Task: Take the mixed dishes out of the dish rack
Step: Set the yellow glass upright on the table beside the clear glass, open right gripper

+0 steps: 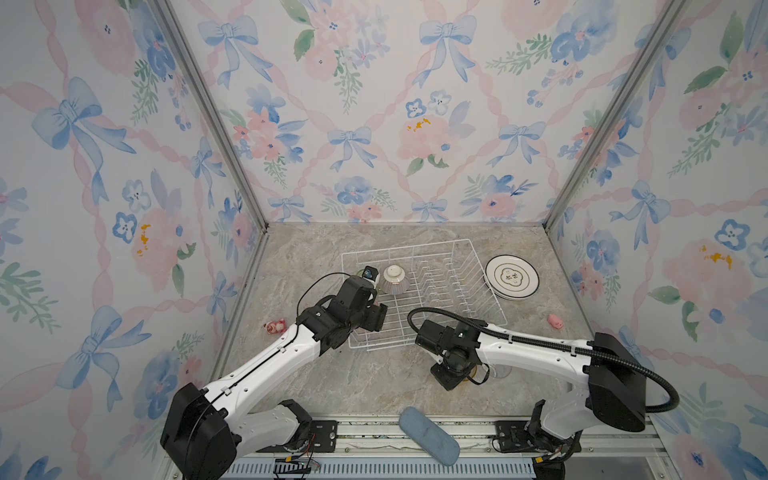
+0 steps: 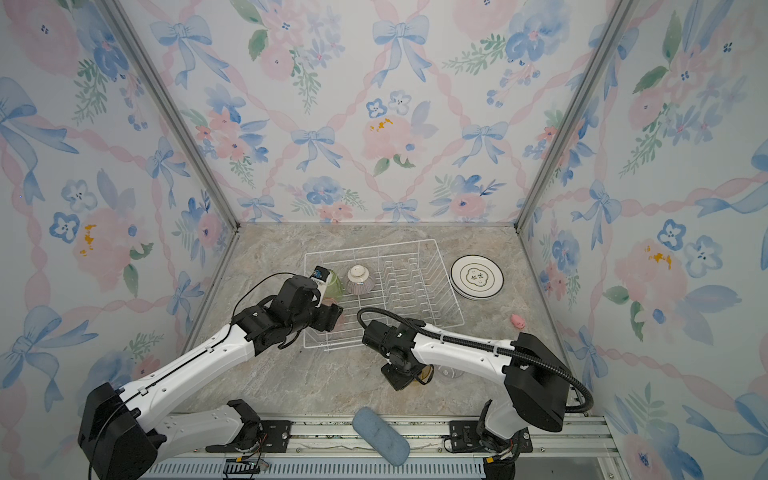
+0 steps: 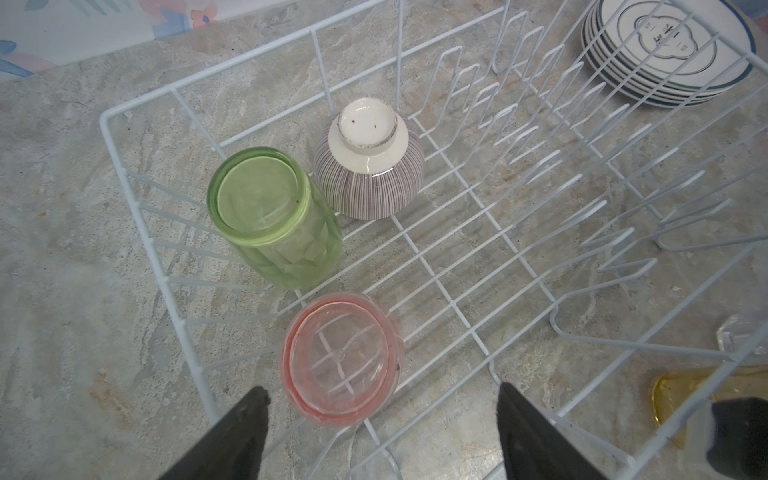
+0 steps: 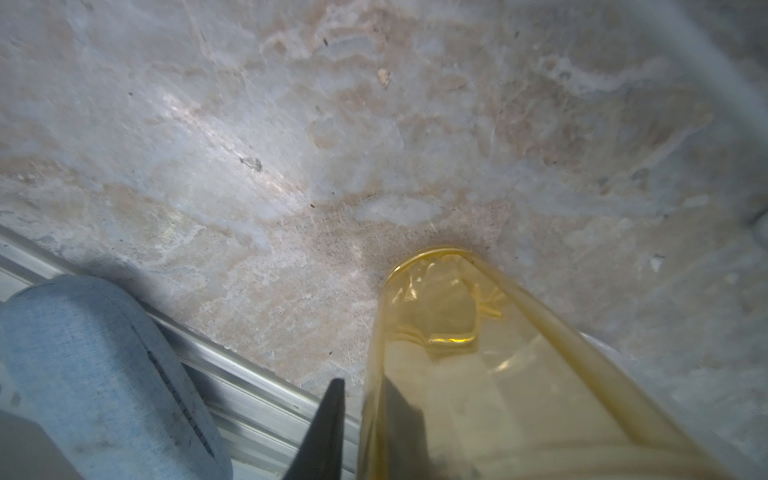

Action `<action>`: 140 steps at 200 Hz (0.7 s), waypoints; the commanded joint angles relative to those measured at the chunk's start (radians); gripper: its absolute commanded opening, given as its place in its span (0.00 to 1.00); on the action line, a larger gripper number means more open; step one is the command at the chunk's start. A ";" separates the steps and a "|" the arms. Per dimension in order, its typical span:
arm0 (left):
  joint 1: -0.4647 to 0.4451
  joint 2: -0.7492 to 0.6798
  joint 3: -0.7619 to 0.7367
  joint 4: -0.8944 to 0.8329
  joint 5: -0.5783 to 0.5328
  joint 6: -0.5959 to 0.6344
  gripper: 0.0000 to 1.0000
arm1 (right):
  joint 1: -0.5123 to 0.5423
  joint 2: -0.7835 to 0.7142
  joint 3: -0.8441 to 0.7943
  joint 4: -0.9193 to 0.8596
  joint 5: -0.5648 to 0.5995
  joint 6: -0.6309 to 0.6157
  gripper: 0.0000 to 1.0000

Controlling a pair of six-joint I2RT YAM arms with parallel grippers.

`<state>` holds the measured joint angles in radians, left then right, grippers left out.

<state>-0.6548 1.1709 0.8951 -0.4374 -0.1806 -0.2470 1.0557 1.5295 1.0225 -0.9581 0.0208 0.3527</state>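
Now, the yellow tumbler (image 4: pixel 478 353) stands on the table (image 4: pixel 249 145), near side, right of centre. The right gripper (image 4: pixel 361 386) sits astride its wall, jaws slightly parted, the outer finger clear of the glass: a set-down, I'd say. The left gripper (image 3: pixel 382 388) hangs wide open and empty over the pink tumbler (image 3: pixel 343 359) at the left end of the dish rack (image 1: pixel 405 246), with the green tumbler (image 3: pixel 270 216) and bowl (image 3: pixel 370 166) just beyond. Next: drop straight, close on pink, lift clear of the wires.
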 commanded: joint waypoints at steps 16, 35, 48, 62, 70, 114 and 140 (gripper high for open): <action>-0.004 0.027 0.046 -0.068 -0.043 0.010 0.85 | 0.001 -0.047 0.011 0.006 0.021 0.015 0.50; -0.001 0.038 0.064 -0.076 -0.049 0.025 0.87 | -0.001 -0.081 0.022 -0.010 0.018 0.015 0.59; 0.009 0.053 0.079 -0.088 -0.046 0.033 0.88 | 0.000 -0.106 0.035 -0.038 0.019 0.017 0.63; 0.026 0.075 0.099 -0.106 -0.038 0.037 0.89 | 0.006 -0.141 0.048 -0.073 0.018 0.021 0.65; 0.035 0.087 0.108 -0.115 -0.028 0.038 0.89 | 0.010 -0.166 0.056 -0.092 0.015 0.025 0.66; 0.061 0.164 0.155 -0.169 0.010 0.029 0.89 | 0.001 -0.344 0.095 -0.106 -0.015 0.025 0.71; 0.082 0.214 0.172 -0.178 0.047 0.023 0.89 | -0.046 -0.425 0.095 -0.054 -0.045 0.017 0.73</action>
<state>-0.5941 1.3468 1.0389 -0.5732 -0.1761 -0.2276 1.0466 1.1610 1.0958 -1.0267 0.0036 0.3702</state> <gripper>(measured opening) 0.893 0.722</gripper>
